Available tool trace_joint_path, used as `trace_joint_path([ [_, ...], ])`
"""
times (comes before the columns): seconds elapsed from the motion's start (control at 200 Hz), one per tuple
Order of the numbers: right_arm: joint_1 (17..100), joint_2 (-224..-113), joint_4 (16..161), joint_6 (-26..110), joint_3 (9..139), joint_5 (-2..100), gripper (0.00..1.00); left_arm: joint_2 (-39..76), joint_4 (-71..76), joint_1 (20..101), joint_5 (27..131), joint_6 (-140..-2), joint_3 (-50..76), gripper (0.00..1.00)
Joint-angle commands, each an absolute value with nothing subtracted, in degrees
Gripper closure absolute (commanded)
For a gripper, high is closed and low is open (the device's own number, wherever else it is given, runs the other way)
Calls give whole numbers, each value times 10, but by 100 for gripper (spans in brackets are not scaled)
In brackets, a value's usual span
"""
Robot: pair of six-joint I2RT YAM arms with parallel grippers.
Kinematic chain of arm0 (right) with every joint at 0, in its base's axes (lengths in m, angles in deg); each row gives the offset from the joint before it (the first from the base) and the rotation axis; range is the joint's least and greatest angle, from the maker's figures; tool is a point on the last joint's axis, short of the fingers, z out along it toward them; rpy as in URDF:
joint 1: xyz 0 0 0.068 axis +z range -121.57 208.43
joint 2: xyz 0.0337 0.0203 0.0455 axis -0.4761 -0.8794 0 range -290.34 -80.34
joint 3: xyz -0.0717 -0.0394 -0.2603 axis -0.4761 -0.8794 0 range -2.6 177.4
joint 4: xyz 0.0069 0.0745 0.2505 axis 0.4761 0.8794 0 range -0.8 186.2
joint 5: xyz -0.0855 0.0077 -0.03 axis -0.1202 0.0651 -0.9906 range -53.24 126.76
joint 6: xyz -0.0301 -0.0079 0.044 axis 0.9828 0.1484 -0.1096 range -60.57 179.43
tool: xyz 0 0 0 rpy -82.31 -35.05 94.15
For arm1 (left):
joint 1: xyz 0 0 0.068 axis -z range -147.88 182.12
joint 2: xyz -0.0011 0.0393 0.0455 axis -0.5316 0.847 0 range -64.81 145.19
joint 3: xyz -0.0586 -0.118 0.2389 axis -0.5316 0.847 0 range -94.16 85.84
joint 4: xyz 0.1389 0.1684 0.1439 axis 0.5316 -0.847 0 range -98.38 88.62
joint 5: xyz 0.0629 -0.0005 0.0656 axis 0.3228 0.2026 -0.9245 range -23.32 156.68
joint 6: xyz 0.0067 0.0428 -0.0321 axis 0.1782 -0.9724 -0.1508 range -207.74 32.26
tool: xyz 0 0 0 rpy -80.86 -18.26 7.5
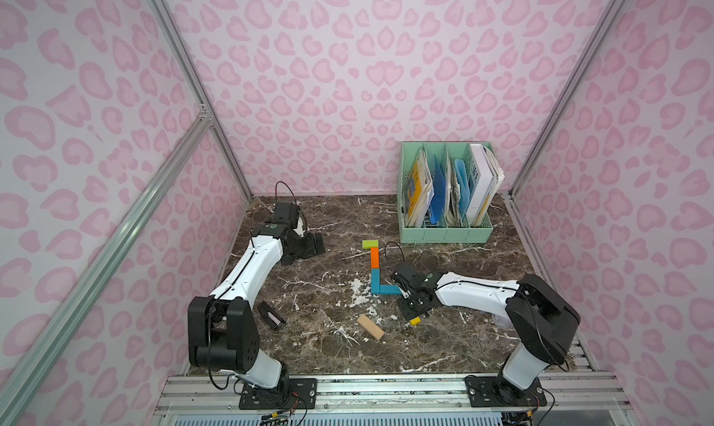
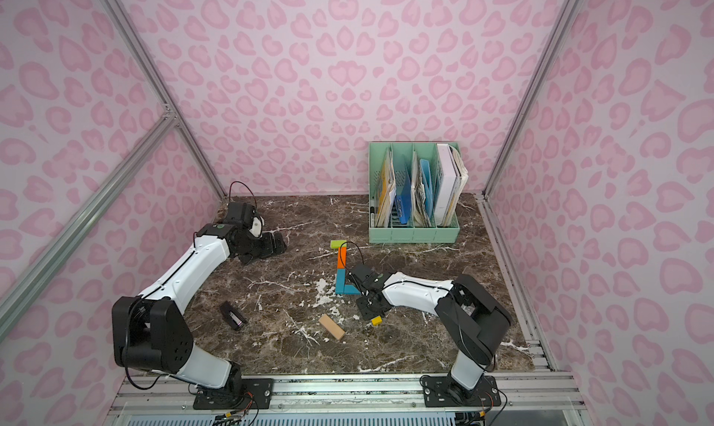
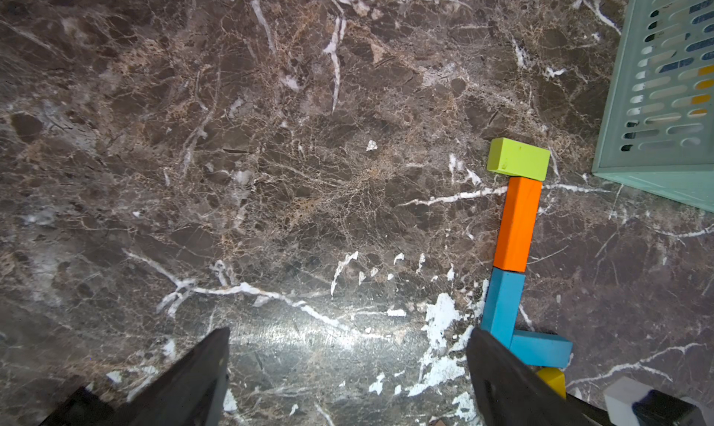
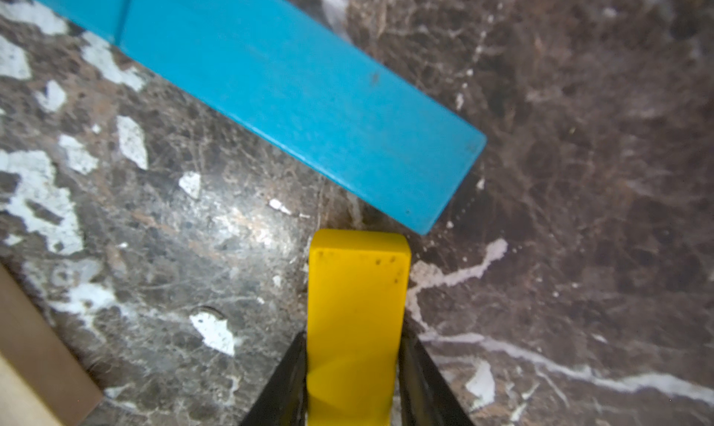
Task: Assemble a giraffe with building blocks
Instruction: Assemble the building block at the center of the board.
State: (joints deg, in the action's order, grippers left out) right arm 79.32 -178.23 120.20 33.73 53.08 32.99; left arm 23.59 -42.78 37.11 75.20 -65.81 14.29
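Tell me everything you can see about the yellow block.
The yellow block is a small rectangular bar, painted-looking with rounded edges and a few dark specks near its end. The right hand is shut on its long sides. Its free end points at the end of a blue block, very close; contact is unclear.

My left arm [image 1: 247, 267] runs along the left side toward the back of the bench [image 1: 347, 211], wrist folded over. My left gripper [image 1: 313, 245] is held well above the surface, its jaws spread wide with nothing between them. My right arm [image 1: 477, 292] stretches in from its base toward the middle, wrist tipped down. My right gripper [image 4: 353, 350] is clamped on the yellow block [image 4: 357, 285], a finger pressing each long side.
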Motion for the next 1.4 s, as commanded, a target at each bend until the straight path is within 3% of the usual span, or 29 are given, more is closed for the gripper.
trace_joint_path([
  [0.0, 792, -1792, 1239, 337, 532, 310, 61, 236, -436, 371, 756, -665, 140, 2],
  [1.305, 788, -1805, 1232, 344, 557, 302, 61, 235, -436, 370, 754, -666, 140, 2],
  [1.395, 788, -1805, 1232, 346, 558, 304, 52, 235, -436, 370, 754, -666, 141, 2],
])
